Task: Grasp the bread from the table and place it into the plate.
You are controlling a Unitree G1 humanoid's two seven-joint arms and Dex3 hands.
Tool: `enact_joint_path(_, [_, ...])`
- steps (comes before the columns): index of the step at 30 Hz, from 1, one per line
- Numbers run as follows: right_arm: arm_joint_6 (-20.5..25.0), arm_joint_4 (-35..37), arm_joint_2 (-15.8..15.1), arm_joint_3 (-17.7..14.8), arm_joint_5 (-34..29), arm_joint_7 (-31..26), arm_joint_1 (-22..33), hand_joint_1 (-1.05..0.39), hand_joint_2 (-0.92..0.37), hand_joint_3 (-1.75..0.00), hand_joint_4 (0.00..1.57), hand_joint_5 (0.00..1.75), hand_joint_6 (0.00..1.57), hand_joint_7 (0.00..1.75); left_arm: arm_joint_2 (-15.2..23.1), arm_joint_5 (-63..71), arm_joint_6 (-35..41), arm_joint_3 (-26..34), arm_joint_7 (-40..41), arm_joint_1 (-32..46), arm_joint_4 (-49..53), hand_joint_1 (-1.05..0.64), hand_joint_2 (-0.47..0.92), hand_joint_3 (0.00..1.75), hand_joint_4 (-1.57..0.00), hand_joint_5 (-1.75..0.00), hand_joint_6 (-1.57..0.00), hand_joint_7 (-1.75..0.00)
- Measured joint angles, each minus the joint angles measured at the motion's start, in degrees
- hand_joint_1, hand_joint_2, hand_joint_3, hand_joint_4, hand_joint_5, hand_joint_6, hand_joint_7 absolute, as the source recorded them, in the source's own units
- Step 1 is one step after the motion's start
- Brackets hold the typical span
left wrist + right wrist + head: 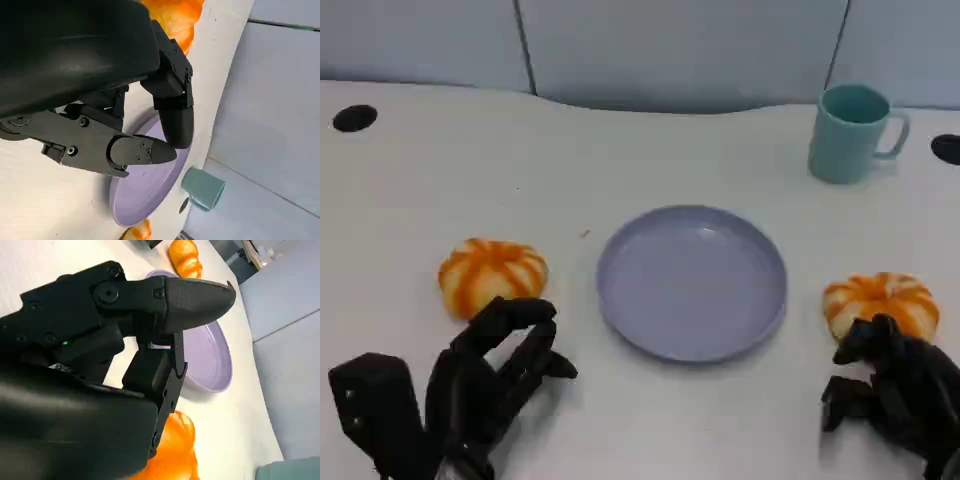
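Two orange-striped round breads lie on the white table, one left of the lilac plate [692,280] and one right of it. My left hand [490,385] sits just in front of the left bread [492,275], fingers closed and holding nothing. My right hand [895,395] is close in front of the right bread [882,300], its fingertips at the bread's near edge, gripping nothing. In the left wrist view the left hand [125,125] reaches between the left bread [175,15] and the plate [145,195]. The right wrist view has the right hand [125,340] above the right bread [175,455], with the plate [210,355] beyond.
A teal mug [850,130] stands at the back right, behind the plate. Dark round holes mark the table at the far left [355,118] and far right [947,148]. A grey-blue wall panel runs along the table's back edge.
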Motion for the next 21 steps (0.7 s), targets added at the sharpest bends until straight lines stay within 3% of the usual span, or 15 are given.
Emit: enact_joint_path(21, [0.44, -0.23, 0.0, -0.03, -0.02, -0.16, -0.01, -0.42, -0.92, -0.47, 1.32, 1.13, 1.15, 1.08, 0.0, 0.09, -0.01, 0.0, 0.01, 0.0, 0.0, -0.37, 0.92, 0.31, -0.64, -1.6, -0.56, -1.25])
